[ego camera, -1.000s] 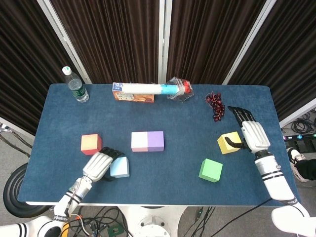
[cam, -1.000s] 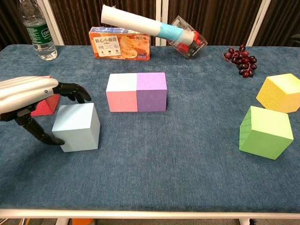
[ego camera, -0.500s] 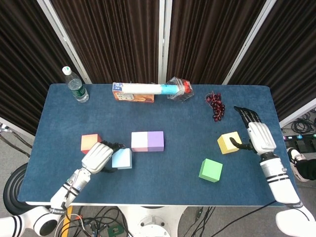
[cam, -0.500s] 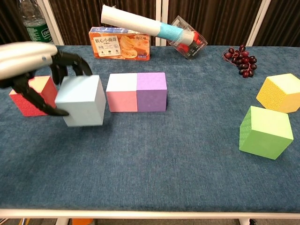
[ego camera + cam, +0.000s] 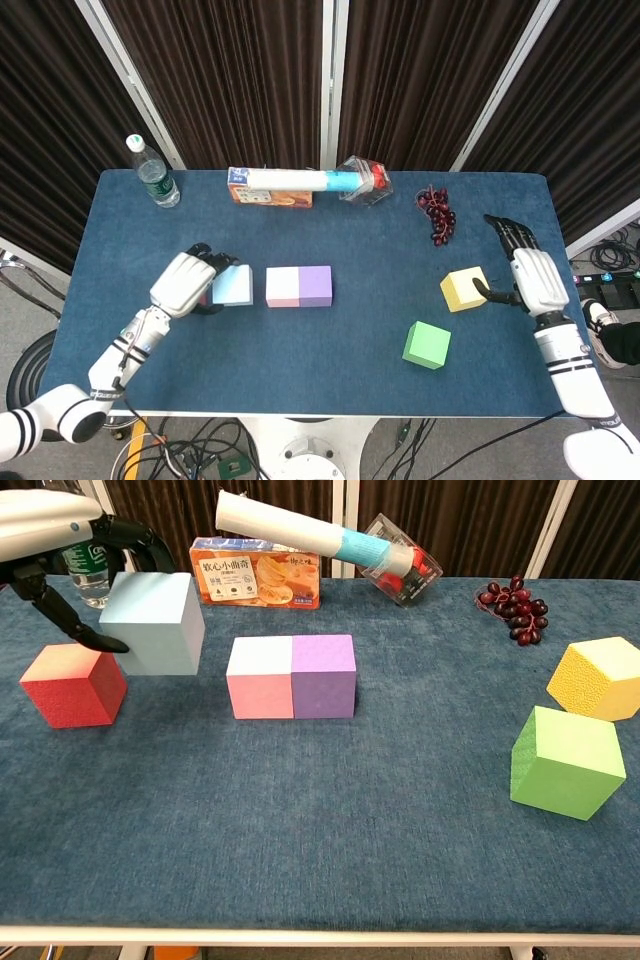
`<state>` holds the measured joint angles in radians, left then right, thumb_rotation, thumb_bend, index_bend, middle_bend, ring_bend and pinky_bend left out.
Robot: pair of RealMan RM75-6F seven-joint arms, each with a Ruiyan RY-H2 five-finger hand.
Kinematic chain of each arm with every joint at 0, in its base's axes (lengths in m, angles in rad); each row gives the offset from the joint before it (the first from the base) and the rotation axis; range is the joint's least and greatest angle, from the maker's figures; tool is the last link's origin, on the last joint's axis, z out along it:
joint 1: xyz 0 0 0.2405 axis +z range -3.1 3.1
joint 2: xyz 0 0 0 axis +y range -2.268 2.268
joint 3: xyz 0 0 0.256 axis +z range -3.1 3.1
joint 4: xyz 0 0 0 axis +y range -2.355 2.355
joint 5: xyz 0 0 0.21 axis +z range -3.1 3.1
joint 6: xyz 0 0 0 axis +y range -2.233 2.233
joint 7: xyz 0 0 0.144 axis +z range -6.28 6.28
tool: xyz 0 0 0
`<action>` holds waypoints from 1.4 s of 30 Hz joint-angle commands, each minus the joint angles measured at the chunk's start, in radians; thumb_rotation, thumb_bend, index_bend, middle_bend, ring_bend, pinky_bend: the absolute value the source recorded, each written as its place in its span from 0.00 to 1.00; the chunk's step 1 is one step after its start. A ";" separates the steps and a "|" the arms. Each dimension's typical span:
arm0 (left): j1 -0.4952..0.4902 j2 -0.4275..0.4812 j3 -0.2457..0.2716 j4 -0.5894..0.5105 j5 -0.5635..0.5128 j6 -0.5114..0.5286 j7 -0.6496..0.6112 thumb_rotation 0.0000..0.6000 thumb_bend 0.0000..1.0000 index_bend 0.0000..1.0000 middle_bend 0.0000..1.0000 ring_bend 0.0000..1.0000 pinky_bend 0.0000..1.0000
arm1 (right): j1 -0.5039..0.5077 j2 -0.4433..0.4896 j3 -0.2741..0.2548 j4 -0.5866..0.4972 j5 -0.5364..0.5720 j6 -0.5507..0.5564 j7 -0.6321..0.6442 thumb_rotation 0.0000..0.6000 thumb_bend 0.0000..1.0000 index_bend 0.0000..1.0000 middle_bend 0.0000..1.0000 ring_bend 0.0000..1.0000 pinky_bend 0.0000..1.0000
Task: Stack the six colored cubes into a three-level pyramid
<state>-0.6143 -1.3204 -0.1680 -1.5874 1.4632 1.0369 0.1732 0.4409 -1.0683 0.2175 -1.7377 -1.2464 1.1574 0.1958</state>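
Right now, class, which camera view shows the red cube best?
The chest view: the red cube sits in full sight on the table, top and two sides showing, beside the light blue cube held by the left hand. In the head view, that hand hides almost all of it.

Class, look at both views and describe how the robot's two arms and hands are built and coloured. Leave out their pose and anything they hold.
Left hand and right hand each have a smooth white shell over the back and black fingers. The slim forearms are white, with black bands around the wrist sections. A thin cable is plainly visible on the left one.
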 commanded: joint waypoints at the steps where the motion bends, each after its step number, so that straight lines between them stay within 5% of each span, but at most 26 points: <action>1: -0.019 -0.009 0.007 0.044 0.013 -0.010 -0.022 1.00 0.19 0.30 0.47 0.27 0.20 | -0.003 0.001 0.001 -0.002 0.001 0.000 0.001 1.00 0.22 0.00 0.08 0.00 0.00; 17: -0.089 -0.035 0.026 0.148 0.034 -0.059 -0.138 1.00 0.19 0.30 0.47 0.24 0.13 | -0.015 -0.003 0.009 0.001 -0.004 0.006 0.010 1.00 0.22 0.00 0.08 0.00 0.00; 42: -0.159 -0.104 0.050 0.235 -0.067 -0.181 -0.066 1.00 0.18 0.24 0.39 0.15 0.06 | -0.024 -0.015 0.013 0.033 -0.014 -0.003 0.045 1.00 0.22 0.00 0.08 0.00 0.00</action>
<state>-0.7686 -1.4235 -0.1207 -1.3543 1.4096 0.8699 0.0960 0.4173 -1.0827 0.2302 -1.7045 -1.2605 1.1543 0.2406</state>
